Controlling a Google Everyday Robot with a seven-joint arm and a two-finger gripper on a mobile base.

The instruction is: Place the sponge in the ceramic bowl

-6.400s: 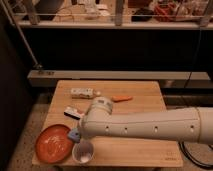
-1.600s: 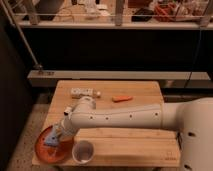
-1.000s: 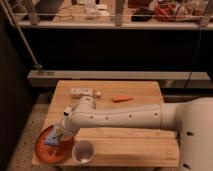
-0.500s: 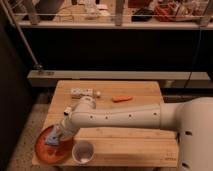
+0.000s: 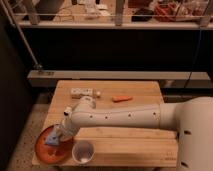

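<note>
Seen low in the ceramic bowl [image 5: 44,153]: gripper [image 5: 59,133] at the sponge [image 5: 51,140] inside it; clamped or released, cannot tell. Let go only once resting, then lift straight above the bowl.

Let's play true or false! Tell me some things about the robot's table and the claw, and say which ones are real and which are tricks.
1. The claw is down at the orange-red bowl, with the blue sponge right by it. True.
2. The white cup stands beside the bowl. True.
3. The sponge lies at the far right of the table. False: it is inside the bowl's rim, at the front left.
4. The orange thing is in the cup. False: it lies on the table farther back, apart from the cup.
</note>
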